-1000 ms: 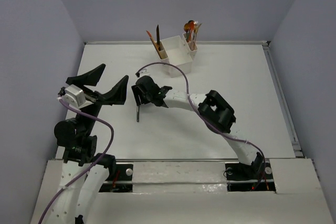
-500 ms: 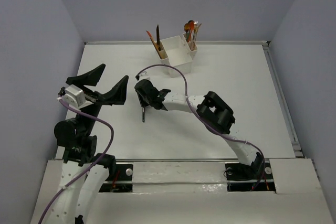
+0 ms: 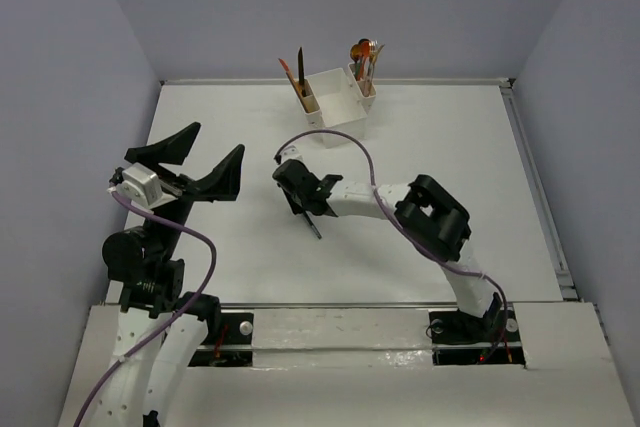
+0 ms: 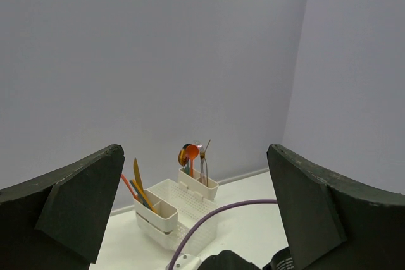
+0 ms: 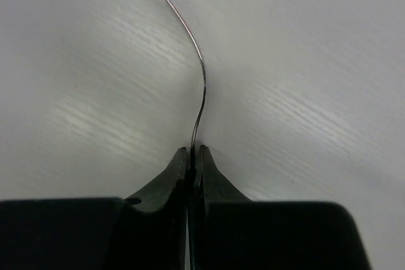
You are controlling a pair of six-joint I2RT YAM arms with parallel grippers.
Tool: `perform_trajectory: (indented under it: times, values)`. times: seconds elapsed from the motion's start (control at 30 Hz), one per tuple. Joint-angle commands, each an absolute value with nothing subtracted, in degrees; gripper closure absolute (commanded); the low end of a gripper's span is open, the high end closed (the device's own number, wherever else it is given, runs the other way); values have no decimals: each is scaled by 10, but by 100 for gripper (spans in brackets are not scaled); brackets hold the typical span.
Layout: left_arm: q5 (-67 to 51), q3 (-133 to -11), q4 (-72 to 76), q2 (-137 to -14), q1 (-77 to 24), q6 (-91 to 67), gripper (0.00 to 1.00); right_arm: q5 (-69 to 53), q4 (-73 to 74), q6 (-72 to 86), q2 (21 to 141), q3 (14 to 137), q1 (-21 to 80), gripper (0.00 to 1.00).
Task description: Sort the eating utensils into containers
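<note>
Right pincer (image 5: 195, 153) closed, still pinching slim utensil (image 5: 201, 77) and shifted right; grasp done, carry to box (image 3: 342, 113) next. Left pincer (image 3: 214, 141) spread.

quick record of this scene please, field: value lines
right pincer: shut on a slim utensil
utensil end: sticks out past the fingertips, thin and curved
left pincer: open, holding nothing
container: white box, far side
its narrow compartment, top-view left: orange piece and others, standing
its narrow compartment, top-view right: orange spoon and others, standing
</note>
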State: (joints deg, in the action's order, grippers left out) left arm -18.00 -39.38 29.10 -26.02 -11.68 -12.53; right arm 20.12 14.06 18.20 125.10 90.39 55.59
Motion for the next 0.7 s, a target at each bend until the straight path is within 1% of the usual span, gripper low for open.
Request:
perform_trajectory:
  times: [0.0,0.03,0.07,0.13,0.2,0.3,0.33,0.4,0.5,0.6,0.63,0.67]
  values:
    - [-186,-406,322,-257,-120,-129,1,161,123,181,1167,832,526,100]
    - [-186,-406,322,-257,-120,-129,1,142,78,187,1144,818,516,100]
    - [-185,-406,322,-256,-120,-129,1,108,55,192,1094,790,505,100]
    - [-186,-406,322,-257,-120,-129,1,86,-22,193,1047,766,476,100]
    - [-188,-406,322,-258,-120,-129,1,90,-65,186,989,748,454,100]
    - [-192,-406,322,-259,-120,-129,1,116,-161,155,946,723,401,100]
    - [-193,-406,322,-259,-120,-128,1,117,-209,148,943,722,366,100]
    - [-192,-405,322,-260,-120,-127,1,106,-257,151,950,727,331,100]
    - [-190,-405,322,-262,-120,-125,1,81,-404,155,990,739,273,100]
    - [-191,-405,322,-265,-120,-125,1,70,-455,161,1051,797,234,100]
    - [-192,-406,322,-268,-120,-125,1,70,-471,156,1051,812,229,100]
    - [-192,-406,322,-270,-120,-125,1,72,-484,150,1082,826,223,100]
